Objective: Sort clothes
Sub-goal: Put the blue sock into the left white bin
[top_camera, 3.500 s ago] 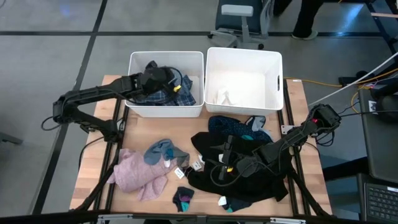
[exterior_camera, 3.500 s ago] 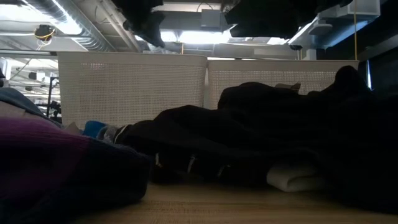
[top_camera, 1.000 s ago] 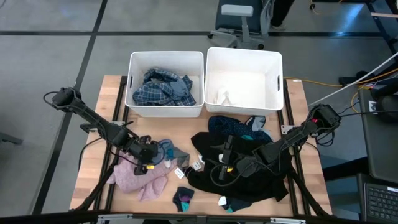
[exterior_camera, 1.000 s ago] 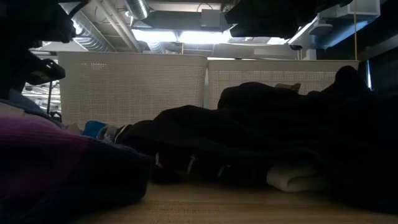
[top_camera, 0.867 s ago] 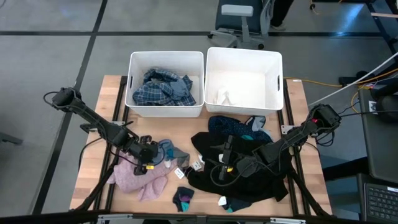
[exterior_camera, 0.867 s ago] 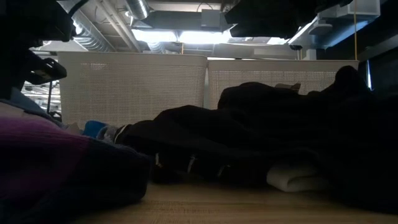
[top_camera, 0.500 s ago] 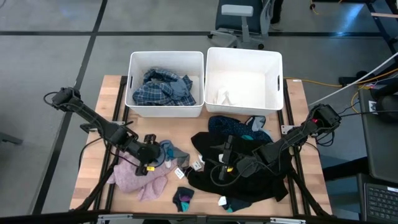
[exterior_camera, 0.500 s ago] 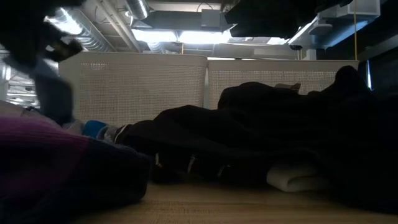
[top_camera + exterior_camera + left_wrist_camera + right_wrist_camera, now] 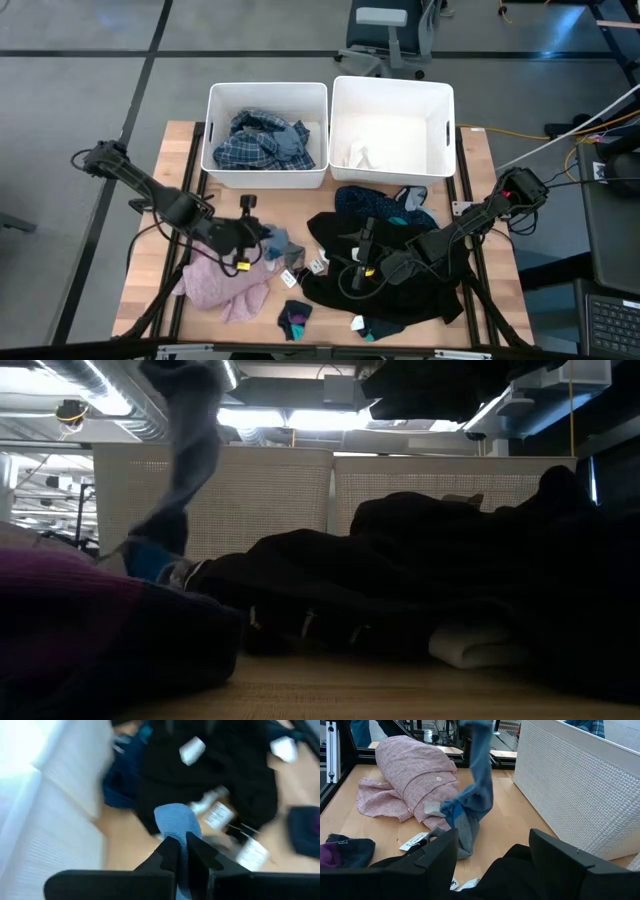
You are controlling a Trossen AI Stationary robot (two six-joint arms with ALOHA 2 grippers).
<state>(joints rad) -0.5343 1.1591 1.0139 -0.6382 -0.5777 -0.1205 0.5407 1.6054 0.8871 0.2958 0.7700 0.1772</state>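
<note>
Near the middle of the wooden table [image 9: 470,160], just in front of the left bin [image 9: 267,135], your left gripper [image 9: 262,236] is pinched on a blue-and-grey sock [image 9: 277,243]; in the left wrist view its fingers [image 9: 169,856] press together on the blue knit [image 9: 176,821], and the right wrist view shows the sock [image 9: 476,785] hanging stretched from above, its lower end down by the pink top [image 9: 410,780]. That pink top [image 9: 222,281] lies heaped at your left front corner. The blue plaid shirt [image 9: 264,139] sits in the left bin, and the right bin [image 9: 392,125] holds a small white piece [image 9: 357,155]. Your right gripper [image 9: 362,276] rests with its fingers [image 9: 439,851] spread wide over the pile of black garments [image 9: 400,265], gripping nothing. A small dark sock [image 9: 295,318] lies at the table's front edge.
</note>
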